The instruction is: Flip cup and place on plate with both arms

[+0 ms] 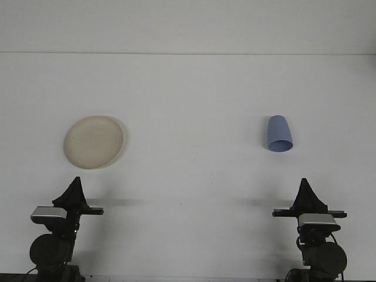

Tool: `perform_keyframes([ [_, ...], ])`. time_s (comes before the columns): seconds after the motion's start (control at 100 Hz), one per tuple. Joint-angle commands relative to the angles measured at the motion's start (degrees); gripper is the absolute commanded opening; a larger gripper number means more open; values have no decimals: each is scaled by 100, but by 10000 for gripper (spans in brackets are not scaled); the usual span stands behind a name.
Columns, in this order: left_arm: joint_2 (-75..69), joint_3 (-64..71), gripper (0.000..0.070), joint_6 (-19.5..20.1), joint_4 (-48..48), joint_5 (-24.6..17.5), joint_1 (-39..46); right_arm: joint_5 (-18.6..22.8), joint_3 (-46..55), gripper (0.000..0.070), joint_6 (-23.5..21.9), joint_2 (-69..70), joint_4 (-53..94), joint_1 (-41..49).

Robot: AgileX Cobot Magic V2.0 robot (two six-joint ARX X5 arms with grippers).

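Observation:
A cream round plate (93,141) lies flat on the white table at the left. A blue cup (279,134) sits on the table at the right, its narrow end farther from me and its wide end nearer; it lies on its side, mouth toward me. My left gripper (75,181) hovers low at the near edge, a short way in front of the plate, its black fingers meeting in a point with nothing between them. My right gripper (304,181) stands likewise at the near right, in front of the cup and slightly right of it, shut and holding nothing.
The white table (194,106) runs back to a pale wall (188,26). Nothing else lies on it. A wide bare stretch separates the plate from the cup.

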State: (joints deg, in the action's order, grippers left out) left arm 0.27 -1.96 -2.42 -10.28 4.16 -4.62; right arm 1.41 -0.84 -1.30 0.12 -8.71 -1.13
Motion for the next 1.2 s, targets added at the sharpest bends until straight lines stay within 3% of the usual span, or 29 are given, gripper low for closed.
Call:
perform_keyframes([
  [0.0,-9,116,11,39,-87,-7,7,-9,13,0,-20,-7,-70,2],
  [0.47,-9,116,11,39,-87,-7,7,7,-636,0,-22,0,555,4],
  [0.77,-9,116,11,39,-87,-7,7,7,-2103,0,-20,599,1989,4],
  [1.19,-9,116,11,39,-87,-7,7,7,-4704,0,2,2907,4492,4],
])
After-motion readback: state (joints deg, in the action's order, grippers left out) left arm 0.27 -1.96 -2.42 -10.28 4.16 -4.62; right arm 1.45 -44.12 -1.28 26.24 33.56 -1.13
